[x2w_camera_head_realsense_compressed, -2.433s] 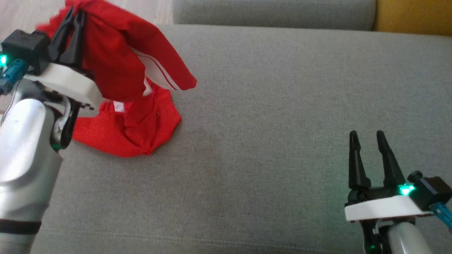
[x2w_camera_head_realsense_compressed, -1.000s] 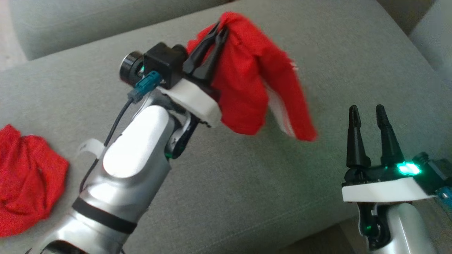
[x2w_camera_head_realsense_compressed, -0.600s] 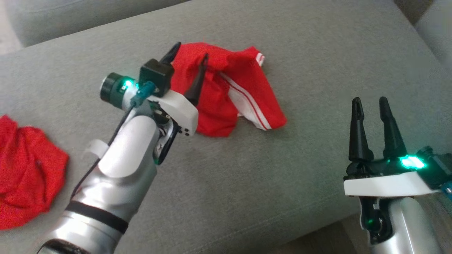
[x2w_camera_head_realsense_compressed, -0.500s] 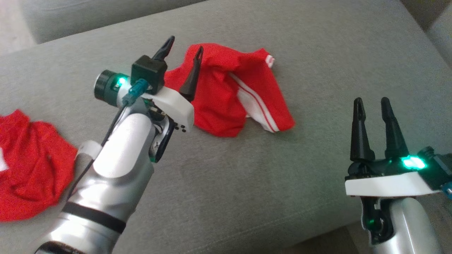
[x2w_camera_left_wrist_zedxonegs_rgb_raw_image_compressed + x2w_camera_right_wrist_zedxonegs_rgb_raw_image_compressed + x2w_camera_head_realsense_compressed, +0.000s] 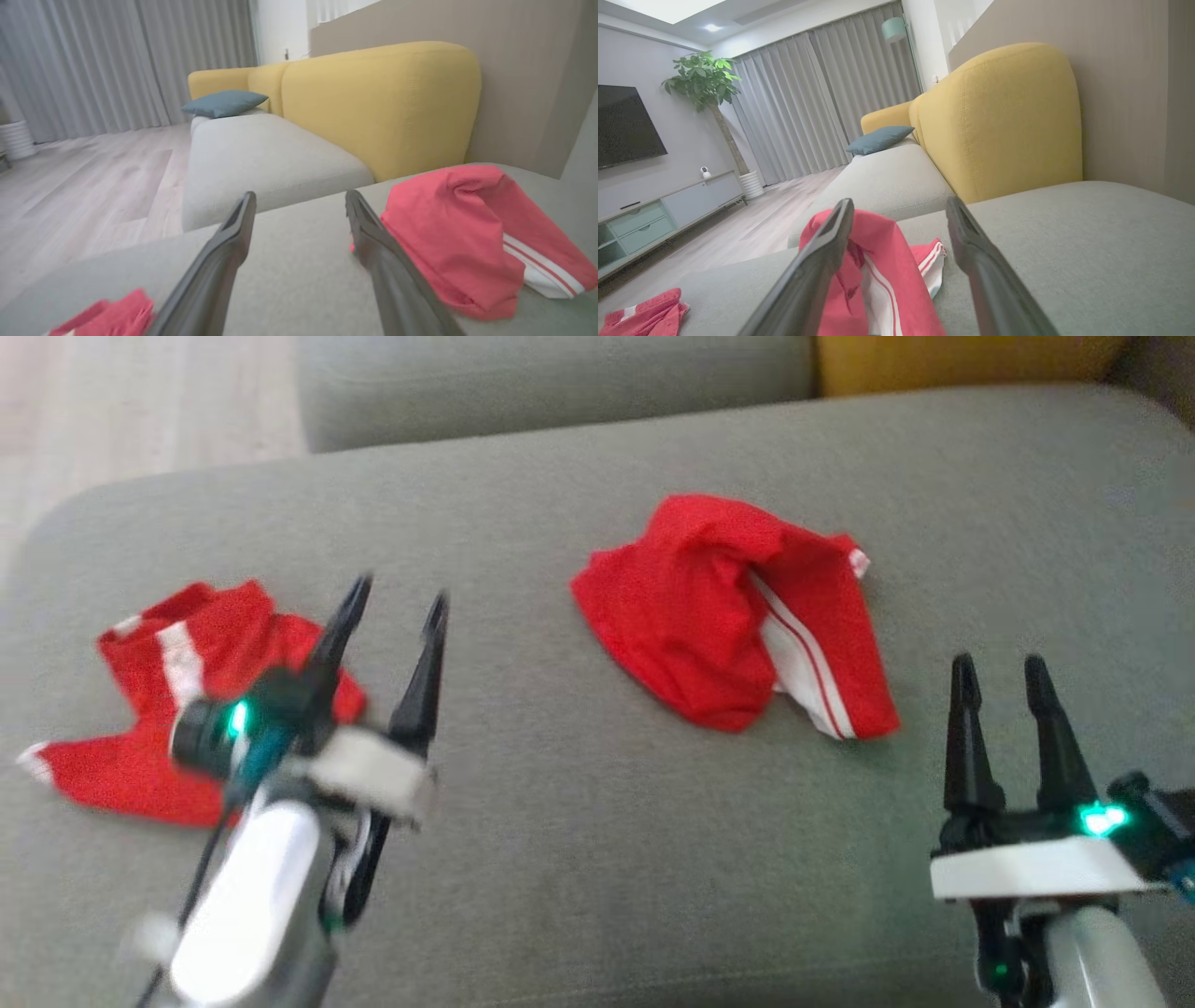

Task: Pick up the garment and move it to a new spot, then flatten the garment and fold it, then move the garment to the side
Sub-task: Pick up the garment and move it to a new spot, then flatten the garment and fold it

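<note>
Risk | we are holding dark-fingered left gripper [image 5: 398, 597] and right gripper [image 5: 999, 665] spread, empty | crumpled red white-striped cloth garment [image 5: 700, 625] mid-frame: we are risking pinching doubled layers

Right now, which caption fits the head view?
Open left gripper and right gripper over grey sofa; red striped garment centre, second garment left.

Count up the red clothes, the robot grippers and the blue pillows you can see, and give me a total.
Red garments: 2, the middle garment and the left garment
Grippers: 2, the left gripper and the right gripper, both open
Blue pillows: 1, the blue pillow
Total: 5
</note>
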`<state>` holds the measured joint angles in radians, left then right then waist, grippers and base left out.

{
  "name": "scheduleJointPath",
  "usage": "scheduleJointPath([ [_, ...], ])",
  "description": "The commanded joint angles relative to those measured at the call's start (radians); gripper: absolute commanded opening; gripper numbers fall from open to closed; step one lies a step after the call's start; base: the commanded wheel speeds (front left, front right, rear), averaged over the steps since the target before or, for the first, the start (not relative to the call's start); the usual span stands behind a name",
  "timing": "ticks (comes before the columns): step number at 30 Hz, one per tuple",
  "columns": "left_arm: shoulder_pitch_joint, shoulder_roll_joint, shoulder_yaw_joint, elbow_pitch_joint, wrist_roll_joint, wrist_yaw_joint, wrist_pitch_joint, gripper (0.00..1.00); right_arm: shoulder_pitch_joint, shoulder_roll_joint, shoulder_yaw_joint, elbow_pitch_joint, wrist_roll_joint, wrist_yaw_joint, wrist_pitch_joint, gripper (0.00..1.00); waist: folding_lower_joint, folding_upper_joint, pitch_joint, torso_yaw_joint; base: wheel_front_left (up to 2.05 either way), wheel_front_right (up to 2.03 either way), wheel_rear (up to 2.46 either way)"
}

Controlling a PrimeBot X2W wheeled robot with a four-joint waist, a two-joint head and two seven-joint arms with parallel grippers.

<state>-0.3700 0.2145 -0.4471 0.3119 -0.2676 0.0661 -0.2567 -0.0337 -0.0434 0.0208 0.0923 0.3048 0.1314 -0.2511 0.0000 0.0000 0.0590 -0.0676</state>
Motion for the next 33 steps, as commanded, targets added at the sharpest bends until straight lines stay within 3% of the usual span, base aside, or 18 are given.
scheduleJointPath([
  [1, 0.015, 0.022, 0.055, -0.060, -0.011, 0.014, -0.005, 1.00, -0.007, -0.007, 0.017, -0.023, -0.009, -0.001, -0.011, 1.00, 0.0000, 0.0000, -0.046, 0.053, 0.00, 0.00, 0.00],
  [8, 0.226, -0.013, 0.126, -0.200, -0.023, 0.049, -0.005, 1.00, 0.030, -0.007, -0.012, 0.016, -0.027, -0.001, -0.011, 1.00, 0.0000, 0.0000, -0.065, 0.099, 0.00, 0.00, 0.00],
  [18, 0.230, -0.060, 0.117, -0.210, 0.018, 0.006, -0.005, 1.00, -0.012, -0.007, -0.061, 0.147, -0.059, -0.001, -0.011, 1.00, 0.0000, 0.0000, -0.035, 0.128, 0.00, 0.00, 0.00],
  [33, 0.198, -0.098, 0.126, -0.177, 0.049, -0.031, -0.005, 1.00, -0.260, -0.007, -0.132, 0.619, -0.153, -0.001, 0.000, 1.00, 0.0000, 0.0000, 0.073, 0.179, 0.00, 0.00, 0.00],
])
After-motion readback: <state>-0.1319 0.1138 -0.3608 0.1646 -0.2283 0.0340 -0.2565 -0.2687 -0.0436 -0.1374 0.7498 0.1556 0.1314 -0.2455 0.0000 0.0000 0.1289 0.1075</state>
